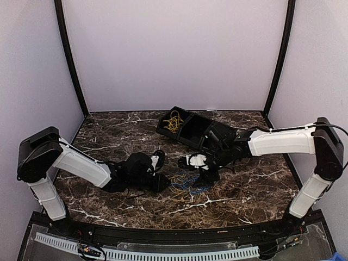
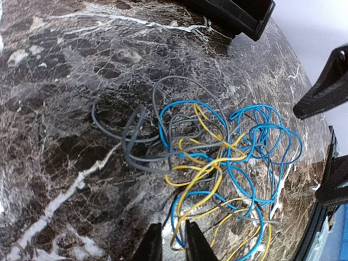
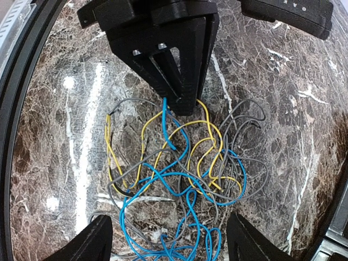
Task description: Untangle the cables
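Several tangled cables (image 2: 209,163) on dark marble table (image 2: 54,109)

Open marble table (image 1: 103,138) at the left and lower right of the overhead frame gives either of my arms room to pass. At upper centre the bin (image 1: 196,130) shuts off the far side, close behind my right wrist. Mid-frame, the cables (image 1: 187,184) sprawl between my grippers. In the right wrist view, my left gripper (image 3: 176,103) fills the upper centre over the tangle, a blue strand at its tip. It faces my right gripper (image 3: 171,239), whose fingers are spread wide. Bare marble flanks both sides.
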Controlling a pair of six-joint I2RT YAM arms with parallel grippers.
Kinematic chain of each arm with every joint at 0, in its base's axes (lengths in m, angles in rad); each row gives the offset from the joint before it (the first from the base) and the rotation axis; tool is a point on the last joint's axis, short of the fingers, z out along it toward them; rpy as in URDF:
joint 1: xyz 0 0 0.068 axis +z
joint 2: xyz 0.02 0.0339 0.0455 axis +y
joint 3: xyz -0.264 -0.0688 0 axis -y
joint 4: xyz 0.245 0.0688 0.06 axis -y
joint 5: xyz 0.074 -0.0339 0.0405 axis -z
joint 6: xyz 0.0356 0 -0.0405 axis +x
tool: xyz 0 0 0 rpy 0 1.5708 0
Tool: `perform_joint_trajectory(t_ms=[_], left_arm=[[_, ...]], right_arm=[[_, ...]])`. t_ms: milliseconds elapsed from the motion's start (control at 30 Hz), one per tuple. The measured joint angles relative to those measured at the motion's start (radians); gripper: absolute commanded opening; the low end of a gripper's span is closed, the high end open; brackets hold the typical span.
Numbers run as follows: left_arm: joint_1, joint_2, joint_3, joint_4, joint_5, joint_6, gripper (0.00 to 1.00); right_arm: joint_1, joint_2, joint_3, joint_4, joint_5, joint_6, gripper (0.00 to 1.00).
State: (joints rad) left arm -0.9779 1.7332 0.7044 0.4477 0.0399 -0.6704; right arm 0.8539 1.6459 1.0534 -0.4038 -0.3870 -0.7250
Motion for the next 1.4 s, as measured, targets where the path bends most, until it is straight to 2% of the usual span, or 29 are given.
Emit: perform_joint_trajectory(t_ms=[133, 367, 633, 800, 967, 1200, 1300, 1400], left_arm=[[0.001, 0.0, 0.0, 0.011, -0.002, -0.011, 0.02], [0.001, -0.029, 0.0, 0.014, -0.05, 0.017, 0.0], [0.0, -0.316, 0.002, -0.015, -0.093, 0.146, 0.0], [-0.002, -0.47, 0.06, -0.108, -0.134, 0.236, 0.0], [-0.002, -0.553, 0.113, -0.169, -0.169, 0.277, 0.0], [-0.002, -0.58, 0.195, -0.219, -0.203, 0.306, 0.0], [-0.002, -0.592, 0.201, -0.219, -0.219, 0.306, 0.0], [-0.002, -0.599, 0.22, -0.219, -0.235, 0.306, 0.0]], right_arm=[[0.017, 0.001, 0.0, 0.019, 0.009, 0.001, 0.74], [0.051, 0.02, 0.0, 0.061, 0.036, 0.013, 0.74], [0.057, 0.061, 0.026, 0.074, 0.059, 0.078, 0.75], [0.056, 0.053, 0.092, 0.075, 0.061, 0.121, 0.76], [0.055, 0.004, 0.132, 0.084, 0.003, 0.156, 0.77], [0.055, -0.001, 0.267, 0.084, -0.166, 0.211, 0.8], [0.055, 0.003, 0.275, 0.102, -0.216, 0.224, 0.76], [0.055, 0.047, 0.272, 0.143, -0.265, 0.238, 0.62]])
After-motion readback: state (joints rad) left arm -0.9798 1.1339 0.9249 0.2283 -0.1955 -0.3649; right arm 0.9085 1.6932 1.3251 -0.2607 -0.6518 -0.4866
